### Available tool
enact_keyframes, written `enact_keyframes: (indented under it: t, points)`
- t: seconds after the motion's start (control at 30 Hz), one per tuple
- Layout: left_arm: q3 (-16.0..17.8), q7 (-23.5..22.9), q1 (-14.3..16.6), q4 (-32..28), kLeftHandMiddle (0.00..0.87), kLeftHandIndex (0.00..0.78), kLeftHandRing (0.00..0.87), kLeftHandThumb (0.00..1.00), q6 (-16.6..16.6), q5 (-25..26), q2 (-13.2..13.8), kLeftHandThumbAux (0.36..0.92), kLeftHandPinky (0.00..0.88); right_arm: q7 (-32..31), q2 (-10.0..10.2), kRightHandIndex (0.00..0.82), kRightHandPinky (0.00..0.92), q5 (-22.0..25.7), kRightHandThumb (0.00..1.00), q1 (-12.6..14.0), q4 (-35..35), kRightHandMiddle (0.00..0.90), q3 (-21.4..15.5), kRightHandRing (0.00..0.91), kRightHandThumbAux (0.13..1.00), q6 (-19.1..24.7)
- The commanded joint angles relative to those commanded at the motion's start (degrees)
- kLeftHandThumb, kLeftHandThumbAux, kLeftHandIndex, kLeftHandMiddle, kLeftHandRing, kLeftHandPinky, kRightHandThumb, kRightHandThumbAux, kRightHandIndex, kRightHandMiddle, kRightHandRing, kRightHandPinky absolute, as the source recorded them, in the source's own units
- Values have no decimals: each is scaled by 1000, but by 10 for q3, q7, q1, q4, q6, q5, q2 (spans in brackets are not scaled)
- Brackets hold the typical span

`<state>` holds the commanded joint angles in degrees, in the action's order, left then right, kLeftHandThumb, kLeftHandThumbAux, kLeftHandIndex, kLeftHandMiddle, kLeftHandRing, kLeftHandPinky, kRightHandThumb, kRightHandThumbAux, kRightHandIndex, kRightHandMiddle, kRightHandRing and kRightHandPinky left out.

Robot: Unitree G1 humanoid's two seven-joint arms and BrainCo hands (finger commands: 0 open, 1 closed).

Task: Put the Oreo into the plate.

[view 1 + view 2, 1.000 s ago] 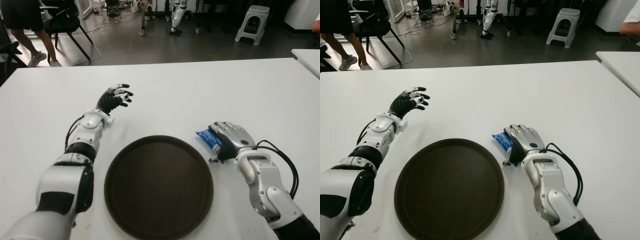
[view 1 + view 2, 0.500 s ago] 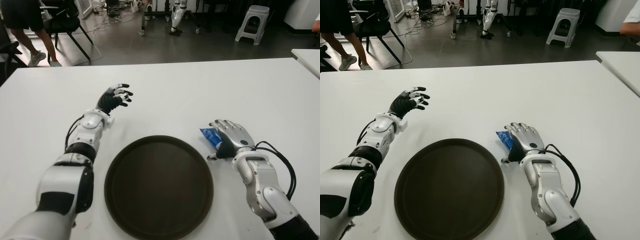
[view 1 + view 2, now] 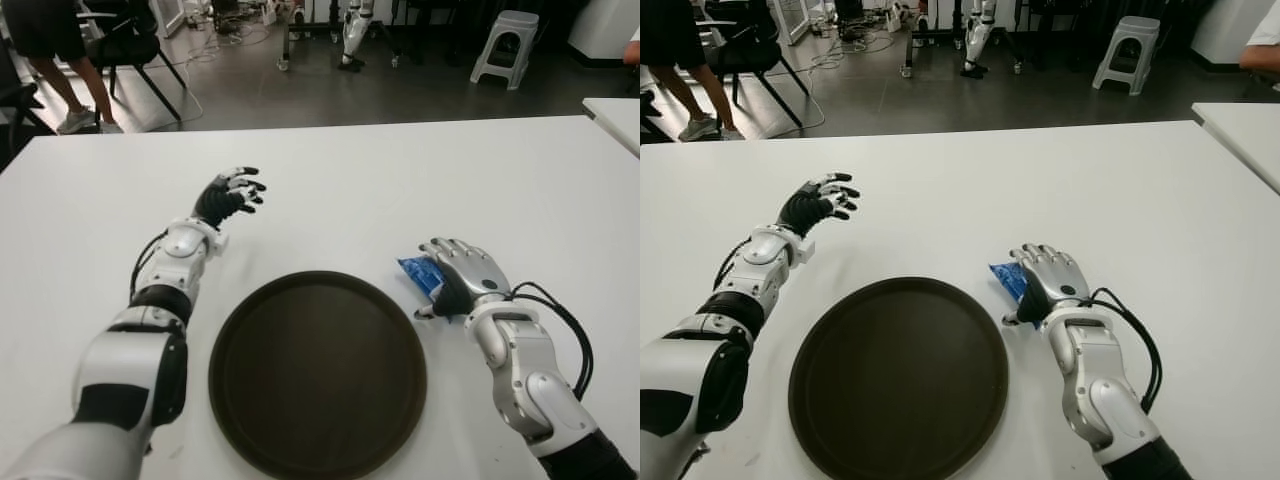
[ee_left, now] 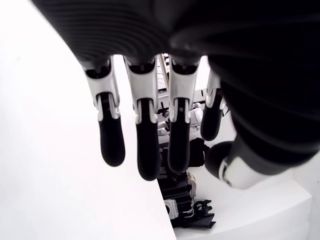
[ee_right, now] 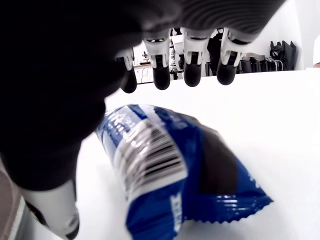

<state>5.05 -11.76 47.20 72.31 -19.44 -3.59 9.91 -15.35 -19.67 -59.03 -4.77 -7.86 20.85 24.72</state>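
The Oreo [image 3: 415, 271] is a blue packet lying on the white table [image 3: 400, 180], just off the right rim of the round dark plate [image 3: 317, 372]. My right hand [image 3: 447, 277] is spread over the packet and hides its right part. In the right wrist view the packet [image 5: 170, 165] lies under the palm, with the fingers [image 5: 192, 75] stretched out past it and the thumb to one side, not closed on it. Nothing lies on the plate. My left hand [image 3: 232, 190] shows open beyond the plate, to its left, and holds nothing.
A second white table [image 3: 615, 115] stands at the far right. Beyond the table's far edge are a dark floor, chairs [image 3: 125, 40], a grey stool [image 3: 505, 45] and a person's legs [image 3: 60, 80] at the back left.
My right hand has shifted slightly forward and farther over the packet, so less blue shows at its left. The left arm and the plate have stayed put.
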Motion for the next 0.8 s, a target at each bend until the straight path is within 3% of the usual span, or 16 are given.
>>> enact_keyframes:
  t: [0.8]
  points:
    - [0,-2,-1,-3,344,221,350,128,5,0,5,665,357,-22,1,77,65,18,0,-7,20,83,-8,74,764,15]
